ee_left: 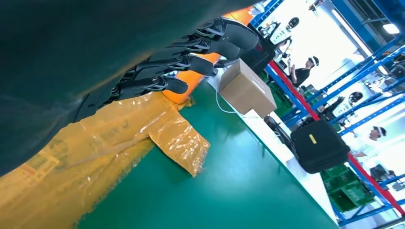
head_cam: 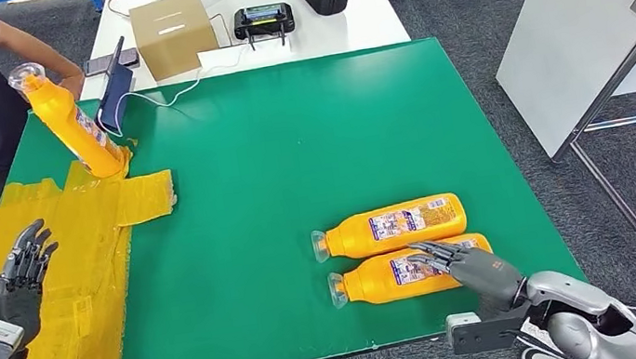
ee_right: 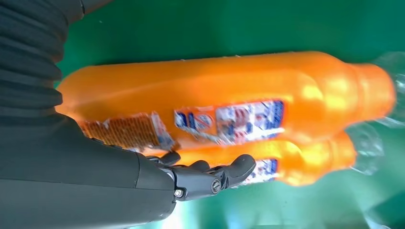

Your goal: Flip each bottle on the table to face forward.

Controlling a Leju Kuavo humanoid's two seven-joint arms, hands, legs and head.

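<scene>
Head view is showing my right hand [head_cam: 467, 264] lying spread on the nearer bottle [head_cam: 402, 273], grasping nothing; the farther bottle [head_cam: 391, 226] is lying just beside it on the green tabletop [head_cam: 291, 146]. My left hand [head_cam: 19, 273] is hovering released over yellow tape [head_cam: 83, 269].

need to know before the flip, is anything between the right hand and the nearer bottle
Nothing visible. The right hand is already over the nearer bottle, fingers across its label; actual contact cannot be told. The only close neighbour is the second bottle, lying alongside on the far side, on the green table.
</scene>
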